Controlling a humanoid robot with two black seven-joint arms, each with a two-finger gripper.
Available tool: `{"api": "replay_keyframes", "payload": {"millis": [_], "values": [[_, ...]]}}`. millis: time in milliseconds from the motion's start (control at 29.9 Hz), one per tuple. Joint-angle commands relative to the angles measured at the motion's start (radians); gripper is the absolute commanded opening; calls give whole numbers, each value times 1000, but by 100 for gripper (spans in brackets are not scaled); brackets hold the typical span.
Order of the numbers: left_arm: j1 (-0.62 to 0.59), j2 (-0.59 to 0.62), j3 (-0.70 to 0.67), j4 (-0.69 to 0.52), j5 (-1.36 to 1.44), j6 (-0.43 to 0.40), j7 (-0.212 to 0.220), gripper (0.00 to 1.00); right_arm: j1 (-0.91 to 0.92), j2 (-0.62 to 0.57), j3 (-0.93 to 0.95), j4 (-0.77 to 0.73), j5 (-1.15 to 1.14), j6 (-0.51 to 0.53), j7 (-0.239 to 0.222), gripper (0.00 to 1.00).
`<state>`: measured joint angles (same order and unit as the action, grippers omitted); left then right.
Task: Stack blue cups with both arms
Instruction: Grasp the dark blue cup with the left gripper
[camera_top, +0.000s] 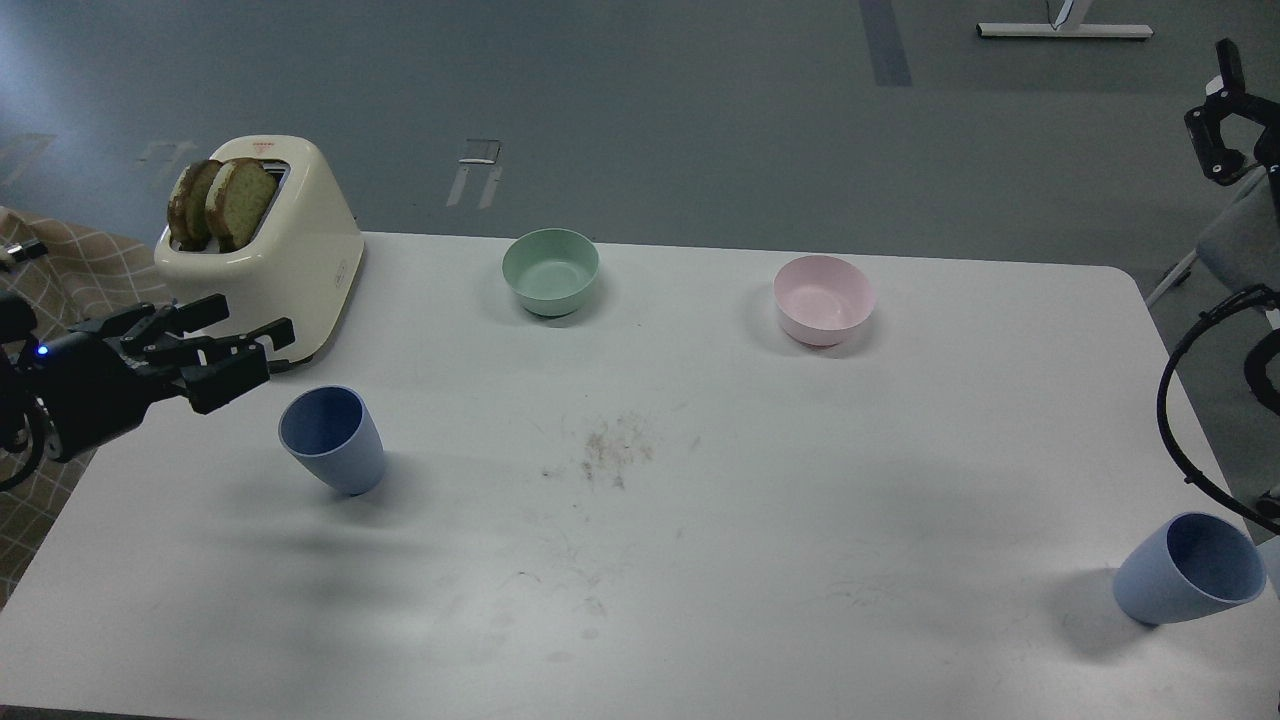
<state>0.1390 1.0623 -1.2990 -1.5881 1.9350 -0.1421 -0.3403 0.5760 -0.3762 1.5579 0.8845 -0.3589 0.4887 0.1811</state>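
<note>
The darker slate blue cup (333, 440) stands upright at the left of the white table (700, 560). The paler periwinkle blue cup (1187, 570) stands upright at the table's front right corner. My left gripper (240, 350) comes in low from the left edge. Its fingers are spread, point right and hold nothing, and it sits just left of and above the slate cup's rim without touching it. My right gripper (1222, 120) is high at the right edge, far behind the periwinkle cup. Only one finger linkage shows; the rest is cut off.
A cream toaster (290, 270) with two toast slices stands at the back left, just behind my left gripper. A mint-green bowl (551, 270) and a pink bowl (824, 298) sit along the back. Scuffs and stains mark the table's middle. Black cables (1190, 440) hang at the right edge.
</note>
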Motion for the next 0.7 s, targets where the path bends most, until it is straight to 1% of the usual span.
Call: {"api": "replay_keyframes", "payload": {"millis": [0,100,167,301,334,401,601,668], "values": [[34,-2,6,10,24,7,3,64,-16,-1,33,-1,0,0,0,100],[45,-19,32,31,22,6,10,62,-27,0,44,1,0,0,0,100],[39,-59,47,77,19,7,15,62,-37,-1,47,1,0,0,0,100],[34,-96,47,99,10,6,17,61,-44,-3,60,1,0,0,0,100],[36,-102,47,106,10,6,15,57,-47,-3,63,1,0,0,0,100],[36,-111,47,111,9,6,15,53,-48,-3,65,1,0,0,0,100],[33,-146,47,129,-1,6,15,53,-50,-1,65,8,0,0,0,100],[31,-156,47,129,1,6,15,49,-57,0,65,17,0,0,0,100]]}}
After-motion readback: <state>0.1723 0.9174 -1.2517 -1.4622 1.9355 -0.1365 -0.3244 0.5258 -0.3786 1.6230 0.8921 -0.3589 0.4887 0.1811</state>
